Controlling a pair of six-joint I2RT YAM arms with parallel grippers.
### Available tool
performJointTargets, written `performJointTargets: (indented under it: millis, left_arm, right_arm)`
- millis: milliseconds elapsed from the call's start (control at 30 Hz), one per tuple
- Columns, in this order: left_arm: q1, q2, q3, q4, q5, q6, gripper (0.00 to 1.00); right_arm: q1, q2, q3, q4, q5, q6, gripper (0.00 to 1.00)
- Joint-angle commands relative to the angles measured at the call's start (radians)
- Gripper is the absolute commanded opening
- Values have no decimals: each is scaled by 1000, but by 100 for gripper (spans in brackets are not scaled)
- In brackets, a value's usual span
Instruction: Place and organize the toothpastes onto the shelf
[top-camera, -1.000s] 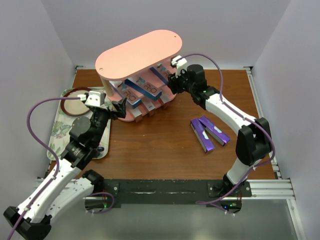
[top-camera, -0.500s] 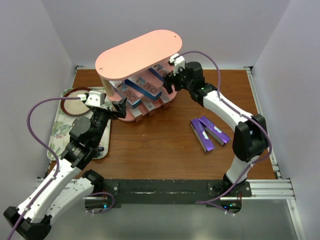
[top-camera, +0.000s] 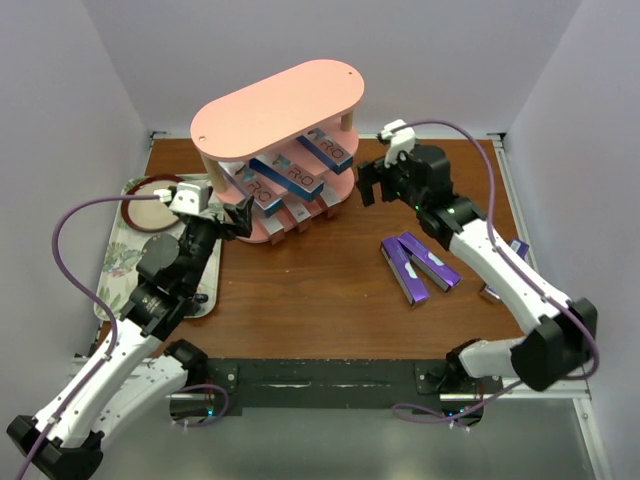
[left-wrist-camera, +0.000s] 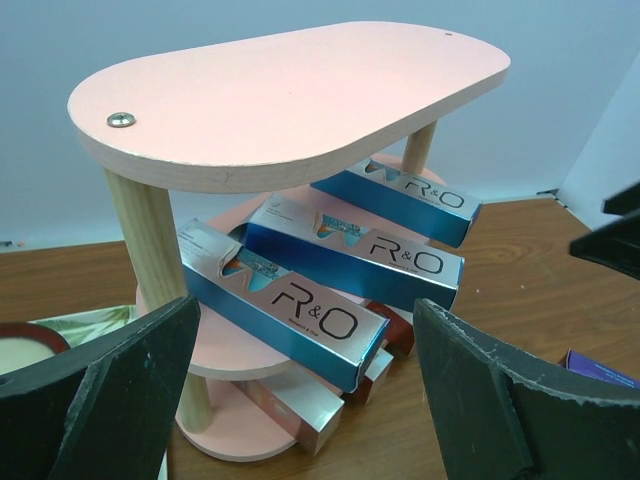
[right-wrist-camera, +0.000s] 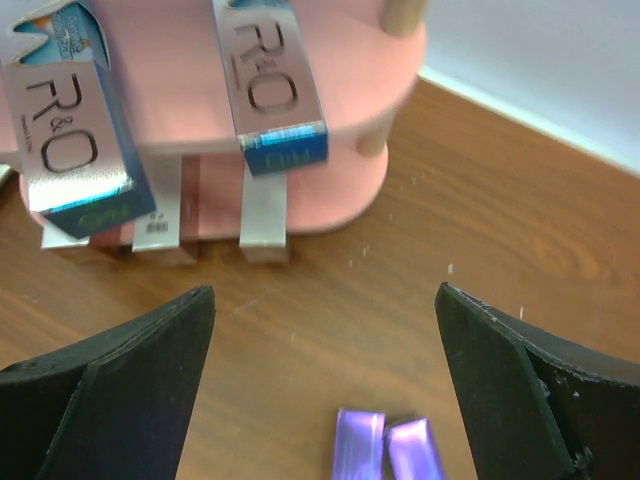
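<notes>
Right pincer (top-camera: 373, 190) stood spread and empty just off the shelf's (top-camera: 275, 105) right end. I noted two purple toothpastes (top-camera: 418, 266) on the tabletop (top-camera: 320, 290), nearward of it, long axes slanting near-right. The right arm was nearer. Left pincer (top-camera: 240, 215) spread, empty.

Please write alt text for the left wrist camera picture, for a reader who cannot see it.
Three blue toothpaste boxes lie side by side on the middle board of a pink three-tier shelf, with more boxes on its bottom board. The open left gripper frames the view from below and holds nothing.
</notes>
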Motion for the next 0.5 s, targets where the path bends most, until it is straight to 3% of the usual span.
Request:
performJointTargets:
  millis: [0, 300, 467]
  left_arm:
    - [5, -12, -1, 34, 26, -14, 93]
    - [7, 0, 7, 24, 55, -25, 93]
    - [8, 1, 9, 22, 60, -26, 93]
  right_arm:
    - [-3, -142, -129, -117, 93, 154, 97]
    - [-13, -340, -346, -350, 179, 278, 99]
    - [-26, -382, -450, -377, 147, 385, 99]
